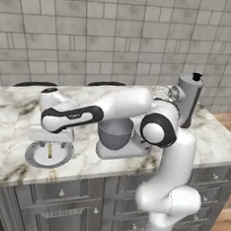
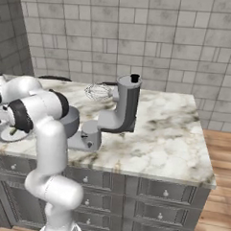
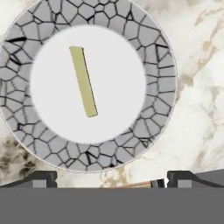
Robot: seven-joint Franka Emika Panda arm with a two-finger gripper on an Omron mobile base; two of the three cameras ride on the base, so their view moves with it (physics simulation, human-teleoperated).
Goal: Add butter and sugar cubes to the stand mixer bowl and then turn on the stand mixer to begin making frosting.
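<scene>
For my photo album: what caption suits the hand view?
Open hand hovering above a pale-yellow butter stick lying on a round grey plate.

Grey tiled wall (image 1: 95, 31) behind marble counter (image 2: 155, 134); grey drawers (image 2: 166, 192) beneath; wooden floor (image 2: 221, 190) at right.

One butter stick (image 3: 83, 81) lies on one round plate (image 3: 153, 65), both beyond the fingertips (image 3: 43, 177). One stand mixer (image 1: 188, 96) stands with one bowl (image 1: 115, 132) on one marble counter (image 1: 214, 141).
</scene>
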